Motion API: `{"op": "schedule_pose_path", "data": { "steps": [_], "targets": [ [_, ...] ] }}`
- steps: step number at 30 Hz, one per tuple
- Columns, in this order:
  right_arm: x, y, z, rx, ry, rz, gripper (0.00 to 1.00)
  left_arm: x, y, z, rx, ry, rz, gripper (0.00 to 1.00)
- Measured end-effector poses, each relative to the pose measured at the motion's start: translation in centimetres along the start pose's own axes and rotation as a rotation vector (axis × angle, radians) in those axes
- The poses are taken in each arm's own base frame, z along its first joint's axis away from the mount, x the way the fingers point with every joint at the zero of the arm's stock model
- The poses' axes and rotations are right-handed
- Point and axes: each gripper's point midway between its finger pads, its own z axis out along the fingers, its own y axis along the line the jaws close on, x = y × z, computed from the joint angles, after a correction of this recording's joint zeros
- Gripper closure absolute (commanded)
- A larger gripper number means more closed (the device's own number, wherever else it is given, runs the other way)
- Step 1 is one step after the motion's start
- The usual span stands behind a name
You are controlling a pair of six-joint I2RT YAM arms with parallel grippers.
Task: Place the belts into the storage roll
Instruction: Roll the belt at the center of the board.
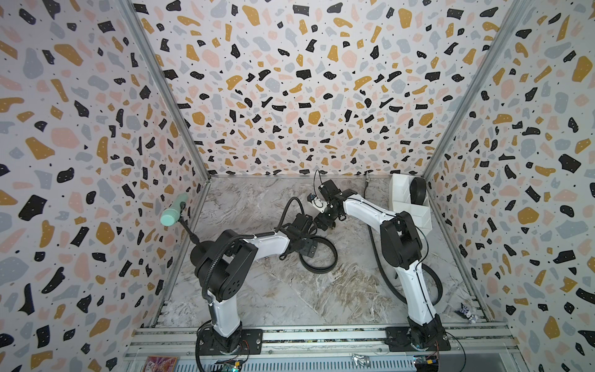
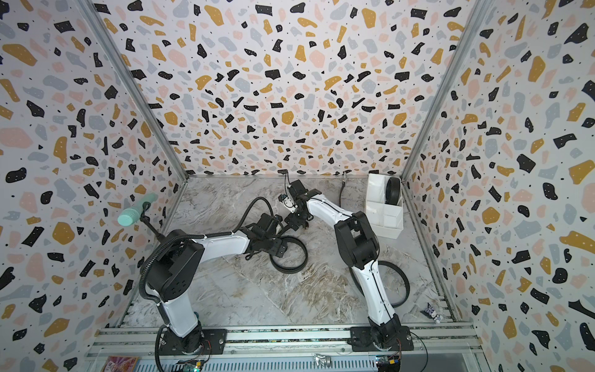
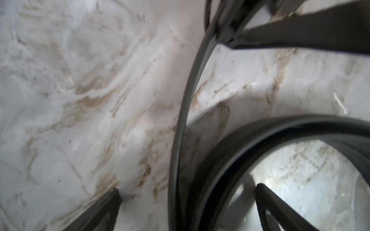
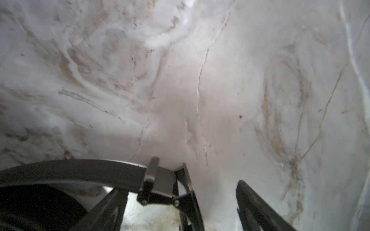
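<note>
**One belt stowed, two out on the counter**

The storage roll point(image 1: 397, 190) stands in the far right corner of the counter point(image 1: 273, 299). One belt point(image 1: 418, 191) sits coiled on edge in a cell at its far end, and the other cells that show look bare white. By my reckoning that is about a third of the job.

The second belt point(image 1: 335, 256) lies in a loose loop mid-counter, well apart from the roll, and both arms meet over it. In the left wrist view the left pincer point(image 3: 188, 188) has its jaws wide apart, straddling a strand of the strap without pressing it. In the right wrist view the right pincer point(image 4: 179, 187) is spread too. The black buckle point(image 4: 158, 184) lies between its fingers, nearer one of them and clamped by neither. So nothing is held at this moment.

A third belt point(image 1: 441, 288) curves along the counter under and beyond the right arm, untouched.

What remains, as I judge it, is to coil the middle belt tight enough for a cell, carry it across and drop it in, then do the same with the third. As it lies now, the middle loop looks far too wide to fit.
</note>
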Motion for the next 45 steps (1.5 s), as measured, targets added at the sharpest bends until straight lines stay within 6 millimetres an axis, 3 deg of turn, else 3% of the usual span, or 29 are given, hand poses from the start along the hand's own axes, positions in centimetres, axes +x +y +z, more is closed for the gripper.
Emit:
{"op": "schedule_pose_path", "data": {
  "steps": [5,13,19,25,29,34,41,45],
  "targets": [
    [-1.1,-0.1,0.3,0.036,-0.041,-0.103,0.18,-0.6,0.2,0.3,-0.013,-0.024,-0.006,0.02],
    [-0.2,1.6,1.9,-0.012,-0.053,-0.177,0.69,-1.2,0.7,0.7,-0.036,-0.072,-0.031,0.15],
    [1.3,2.1,1.9,-0.023,-0.048,-0.164,0.77,-0.5,2.9,0.3,-0.095,-0.094,-0.096,0.18],
    [4.5,3.1,0.4,-0.047,0.01,-0.094,0.75,0.1,4.8,-0.1,-0.136,-0.096,-0.145,0.13],
    [5.6,3.8,-0.4,-0.067,0.043,-0.056,0.56,0.1,4.9,-0.2,-0.137,-0.095,-0.133,0.06],
    [4.8,3.9,-1.9,-0.072,0.031,-0.051,0.36,0.1,4.1,-0.4,-0.13,-0.079,-0.079,0.0],
    [1.8,3.4,-3.3,-0.061,-0.051,-0.097,0.32,0.9,2.4,-1.0,-0.103,-0.037,0.002,0.01],
    [0.7,3.3,-2.2,-0.063,-0.077,-0.139,0.33,1.6,2.4,-1.5,-0.099,-0.018,0.013,0.0]
  ]
}}
